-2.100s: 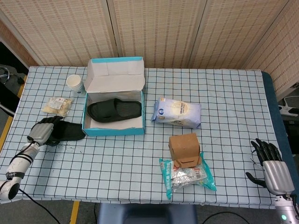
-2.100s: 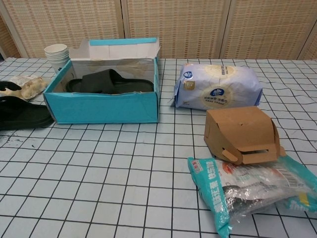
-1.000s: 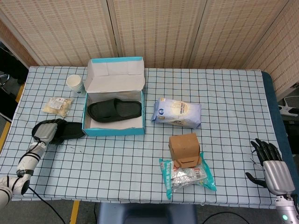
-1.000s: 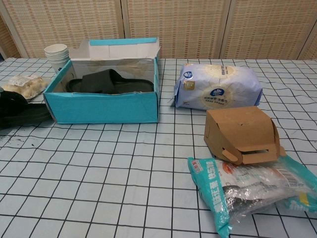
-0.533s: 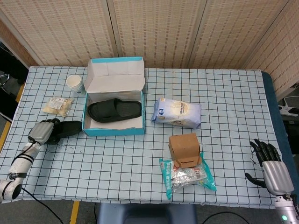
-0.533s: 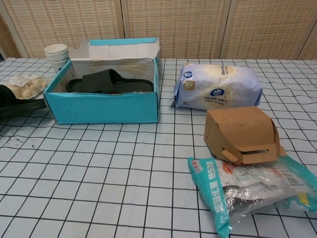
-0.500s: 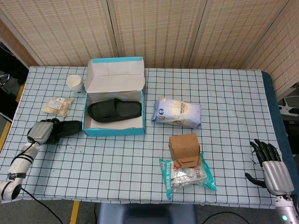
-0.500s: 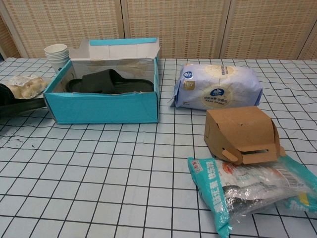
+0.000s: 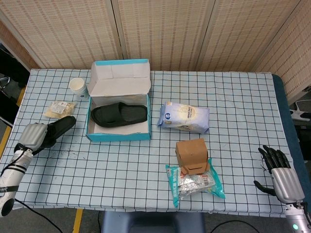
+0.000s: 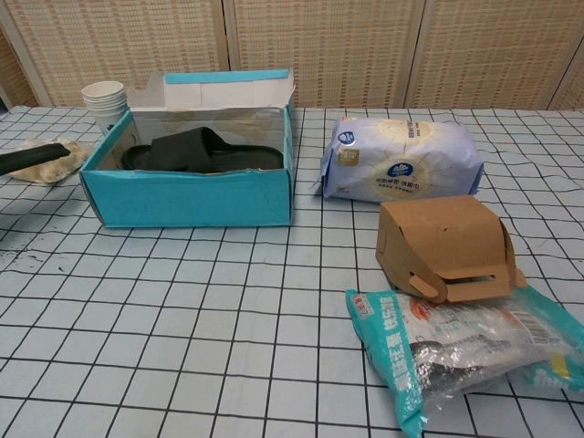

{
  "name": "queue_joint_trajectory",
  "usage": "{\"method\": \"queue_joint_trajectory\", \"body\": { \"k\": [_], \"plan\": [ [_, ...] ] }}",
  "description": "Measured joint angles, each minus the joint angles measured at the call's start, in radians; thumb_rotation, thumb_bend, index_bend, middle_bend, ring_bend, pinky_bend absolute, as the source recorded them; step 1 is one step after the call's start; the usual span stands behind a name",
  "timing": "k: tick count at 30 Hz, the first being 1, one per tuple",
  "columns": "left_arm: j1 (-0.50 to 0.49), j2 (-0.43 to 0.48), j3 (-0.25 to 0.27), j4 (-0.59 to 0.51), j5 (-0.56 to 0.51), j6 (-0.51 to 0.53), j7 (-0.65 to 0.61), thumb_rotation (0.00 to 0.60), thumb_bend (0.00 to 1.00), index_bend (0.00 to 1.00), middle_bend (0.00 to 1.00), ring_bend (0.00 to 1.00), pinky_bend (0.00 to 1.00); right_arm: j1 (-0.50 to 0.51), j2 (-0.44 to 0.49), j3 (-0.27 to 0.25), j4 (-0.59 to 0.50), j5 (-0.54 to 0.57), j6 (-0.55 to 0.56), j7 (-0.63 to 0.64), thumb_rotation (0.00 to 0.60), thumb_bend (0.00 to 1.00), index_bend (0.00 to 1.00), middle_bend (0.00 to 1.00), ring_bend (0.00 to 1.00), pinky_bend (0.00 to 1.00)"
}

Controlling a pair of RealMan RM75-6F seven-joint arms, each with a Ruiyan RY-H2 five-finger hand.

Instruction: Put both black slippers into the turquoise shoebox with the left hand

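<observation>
Slipper work half finished: one flat black rubber slipper (image 9: 119,115) already inside open turquoise cardboard shoebox (image 9: 118,135). Second black slipper (image 9: 59,127) gripped by left robot hand (image 9: 33,136), raised at left frame edge, presumably to clear box wall. Right robot hand (image 9: 283,180) idle, fingers spread, lower right.

The left hand (image 9: 34,134) has a silver-grey shell, and its arm (image 9: 10,174) is white with black rings. The right hand (image 9: 280,175) has a silver back and black fingers (a green light shows below it).

One slipper (image 9: 119,114) in the shoebox (image 9: 118,134); the other (image 9: 59,127) is held up in the left hand.
</observation>
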Motion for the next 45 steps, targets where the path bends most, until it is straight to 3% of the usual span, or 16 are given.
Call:
{"method": "queue_joint_trajectory", "body": {
  "k": [6,10,17,20,31,39,45],
  "plan": [
    [-0.002,0.073,-0.005,-0.102,0.081,0.056,-0.055,0.6,1.0,0.56,0.64,0.5,0.54,0.0,-0.001,-0.001,0.001,0.0,-0.001,-0.001,0.6,0.08,0.0,0.0,0.0,0.0],
    [-0.024,0.135,-0.008,-0.177,0.129,0.05,-0.156,0.6,1.0,0.57,0.64,0.5,0.54,0.004,-0.006,-0.003,0.006,0.0,-0.012,-0.01,0.6,0.08,0.0,0.0,0.0,0.0],
    [-0.167,0.235,-0.02,-0.259,0.244,-0.078,-0.45,0.6,1.0,0.57,0.64,0.5,0.55,0.012,-0.02,-0.008,0.01,0.001,-0.031,-0.041,0.6,0.08,0.0,0.0,0.0,0.0],
    [-0.246,0.241,-0.034,-0.259,0.275,-0.131,-0.506,0.6,1.0,0.57,0.64,0.5,0.55,0.01,-0.022,-0.008,0.01,0.014,-0.034,-0.048,0.6,0.08,0.0,0.0,0.0,0.0],
    [-0.484,0.134,-0.063,-0.161,0.311,-0.317,-0.603,0.6,1.0,0.57,0.65,0.5,0.55,0.018,-0.035,-0.002,0.018,0.058,-0.072,-0.077,0.6,0.08,0.0,0.0,0.0,0.0],
    [-0.583,0.038,-0.026,-0.061,0.334,-0.392,-0.716,0.6,1.0,0.57,0.64,0.5,0.54,0.029,-0.045,-0.001,0.025,0.076,-0.099,-0.084,0.6,0.08,0.0,0.0,0.0,0.0],
    [-0.633,-0.011,0.035,0.035,0.369,-0.405,-0.83,0.6,1.0,0.57,0.64,0.5,0.53,0.029,-0.048,0.001,0.025,0.081,-0.098,-0.089,0.6,0.08,0.0,0.0,0.0,0.0]
  ]
}}
